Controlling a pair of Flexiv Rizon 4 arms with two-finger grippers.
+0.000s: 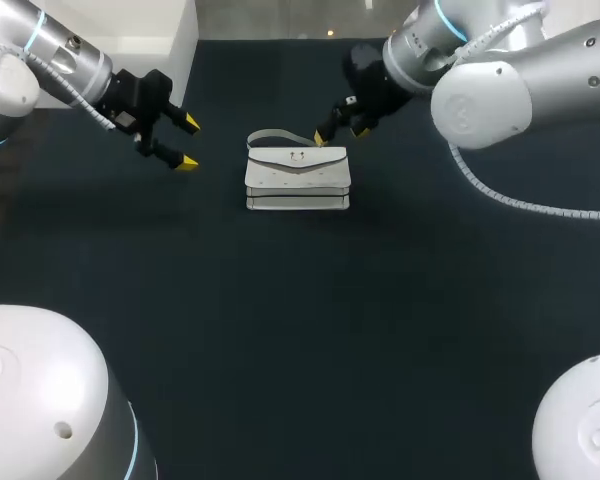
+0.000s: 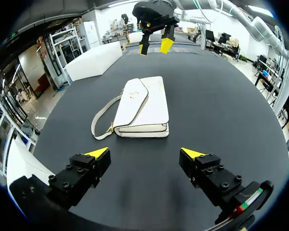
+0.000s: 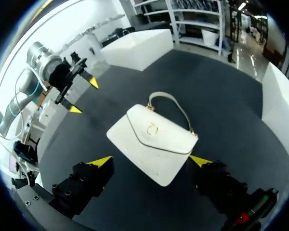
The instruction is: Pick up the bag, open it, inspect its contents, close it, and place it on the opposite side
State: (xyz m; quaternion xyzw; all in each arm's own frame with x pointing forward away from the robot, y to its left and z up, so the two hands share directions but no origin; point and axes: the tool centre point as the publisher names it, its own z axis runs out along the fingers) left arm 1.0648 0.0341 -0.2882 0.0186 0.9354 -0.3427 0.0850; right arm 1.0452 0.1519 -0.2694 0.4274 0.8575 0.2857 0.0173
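A closed white handbag [image 1: 297, 178] is laid on the dark counter [image 1: 300, 330]. The left gripper [image 1: 189, 143] is held open at its 9 o'clock, the right gripper [image 1: 340, 134] open at 1 o'clock by the strap [image 1: 275, 136]. Gripped by strap alone, it could swing.

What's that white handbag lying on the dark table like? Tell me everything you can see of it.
The small white handbag is rectangular and looks like dotted leather. Its pointed flap is shut, with a gold-coloured clasp at the middle. A short white strap curves out from one long edge. The bag lies flat, flap up, on the dark table. The left gripper and the right gripper, both open, do not touch it.
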